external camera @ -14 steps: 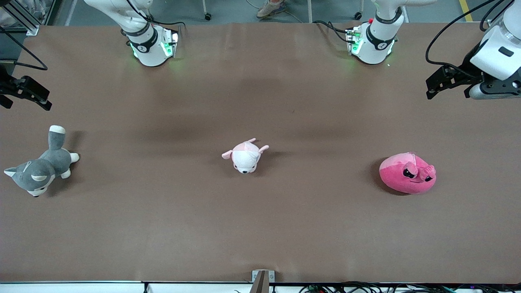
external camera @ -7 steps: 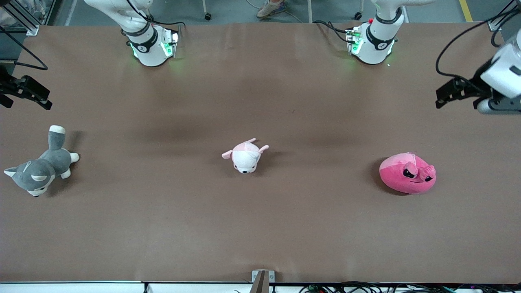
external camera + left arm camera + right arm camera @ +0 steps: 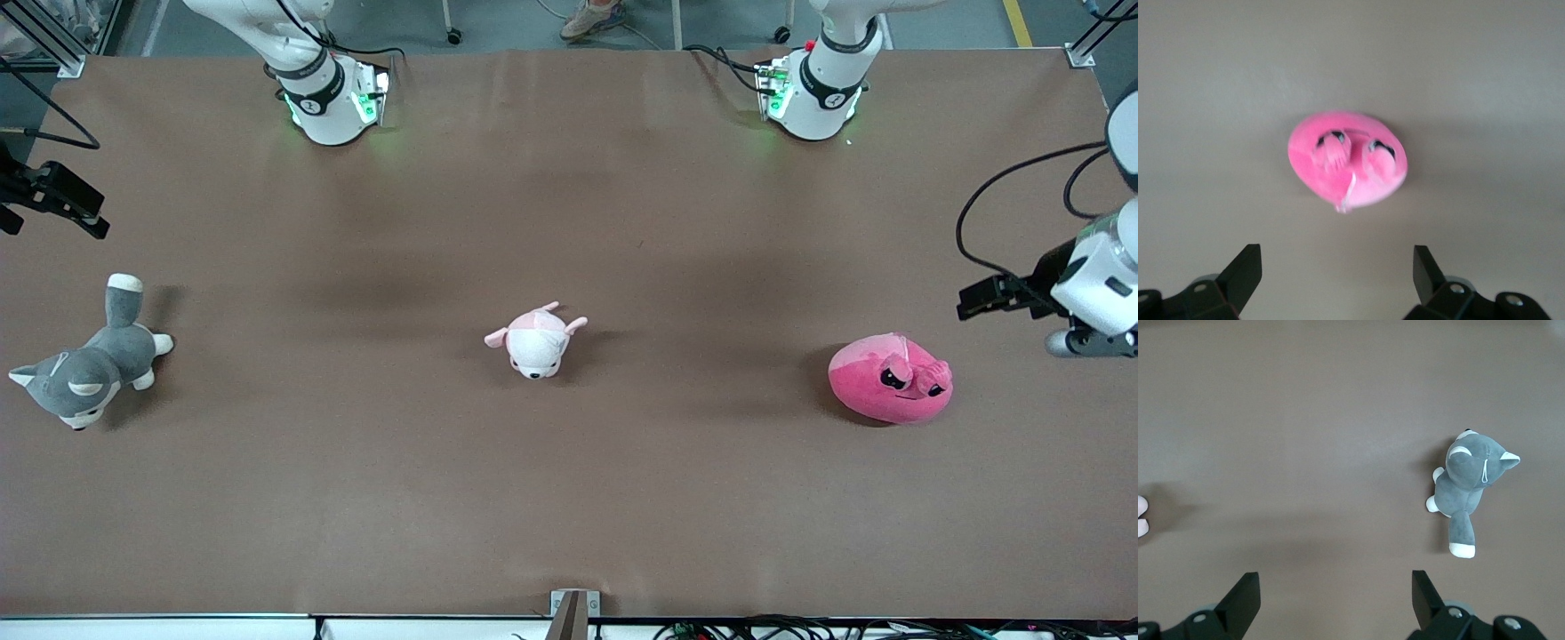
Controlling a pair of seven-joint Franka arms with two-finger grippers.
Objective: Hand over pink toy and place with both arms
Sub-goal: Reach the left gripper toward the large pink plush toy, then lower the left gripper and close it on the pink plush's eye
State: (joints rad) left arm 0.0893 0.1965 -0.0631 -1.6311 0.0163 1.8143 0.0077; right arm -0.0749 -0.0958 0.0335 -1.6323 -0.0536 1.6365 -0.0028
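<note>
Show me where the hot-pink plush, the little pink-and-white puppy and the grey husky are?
pink toy [image 3: 889, 387]: front view, middle of its round body.
pink-and-white puppy plush [image 3: 536, 342]: front view, on its back.
grey husky plush [image 3: 1468, 483]: right wrist view, on its chest.

No legible txt, labels, brands or nos. anywhere — toys, arms, table all unmarked.

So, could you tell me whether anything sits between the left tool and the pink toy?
Nothing visible does: the open left tool hangs over bare table beside the pink toy, with only tabletop between them.
</note>
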